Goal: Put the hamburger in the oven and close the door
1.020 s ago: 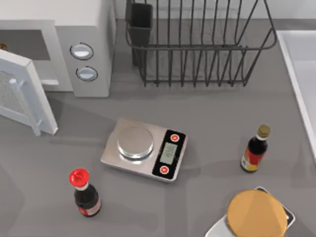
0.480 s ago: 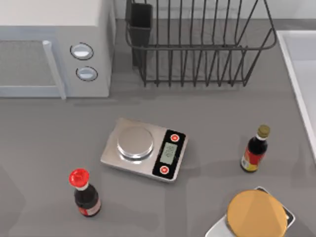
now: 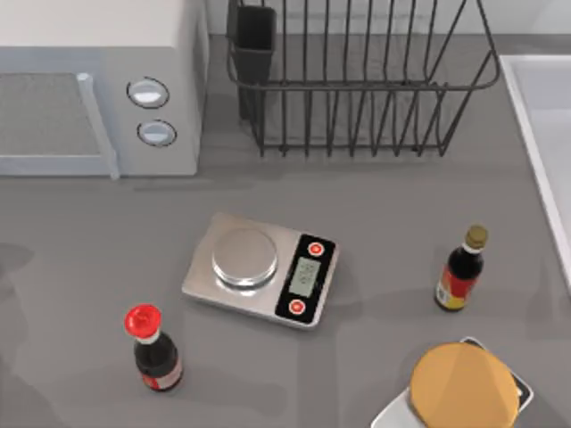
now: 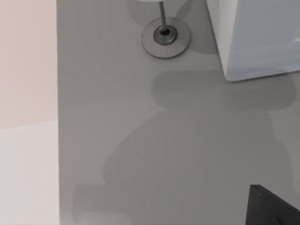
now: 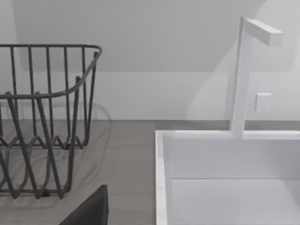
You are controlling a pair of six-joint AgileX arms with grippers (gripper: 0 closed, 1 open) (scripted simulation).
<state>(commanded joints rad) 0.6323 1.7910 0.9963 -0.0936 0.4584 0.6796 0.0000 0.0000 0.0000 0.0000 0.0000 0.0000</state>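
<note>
The white oven (image 3: 98, 89) stands at the table's back left with two round knobs (image 3: 148, 92) on its side panel. Its door (image 3: 45, 116), with a grey mesh window and a slim bar handle (image 3: 98, 125), lies flush against the front. The hamburger is hidden. A dark part of my left gripper (image 4: 272, 208) shows above bare grey table, near the oven's white corner (image 4: 253, 37). A dark part of my right gripper (image 5: 89, 208) shows low, in front of the wire rack and sink.
A kitchen scale (image 3: 260, 269) sits mid-table, with a red-capped bottle (image 3: 153, 348) at the front left and a dark sauce bottle (image 3: 461, 269) at the right. A black wire dish rack (image 3: 357, 80) is at the back. A sink (image 3: 544, 134) is at the right edge, and a tan disc (image 3: 462, 388) at the front right.
The oven door, open and swung out one second ago, is shut against the oven front. Since half a second ago only a faint shadow at the table's left has shifted.
</note>
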